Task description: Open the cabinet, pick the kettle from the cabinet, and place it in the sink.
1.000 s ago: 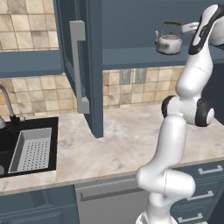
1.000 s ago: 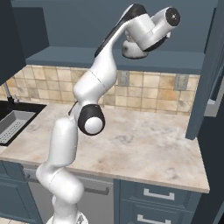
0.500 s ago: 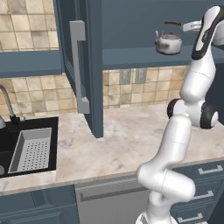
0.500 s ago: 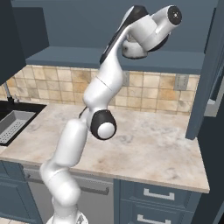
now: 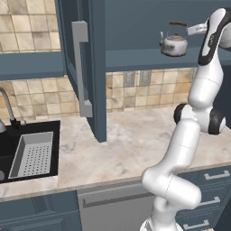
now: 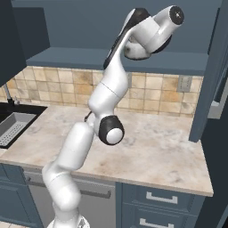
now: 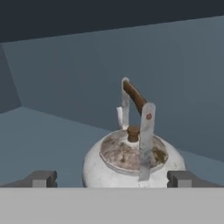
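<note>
- The cabinet (image 5: 97, 67) stands open: its left door is swung out toward the camera with the long grey bar handle (image 5: 81, 67) edge-on, so the first part of the job looks done.
- The kettle (image 5: 173, 43) sits upright on the cabinet's lower shelf, brown-topped handle arched over the knobbed lid. It rests on the shelf and has not been lifted.
- The arm reaches up to that shelf from the right, and the gripper (image 7: 112, 179) faces the kettle head-on in the hand view.
- The jaws are spread wide, one dark fingertip showing on either side of the kettle's (image 7: 133, 162) body. Neither appears to touch it, and nothing is held.
- The judgement here: this is the approach for the pick, with the fingers bracketing the kettle but not yet closed.
- The sink (image 5: 27, 155) lies well apart, down at the far left of the marble counter (image 5: 135, 144), with a grey perforated tray in its basin and the curved tap (image 5: 8, 106) behind.
- Left to do: close on the kettle, lift it clear of the shelf, carry it across the counter and set it down in the sink.
</note>
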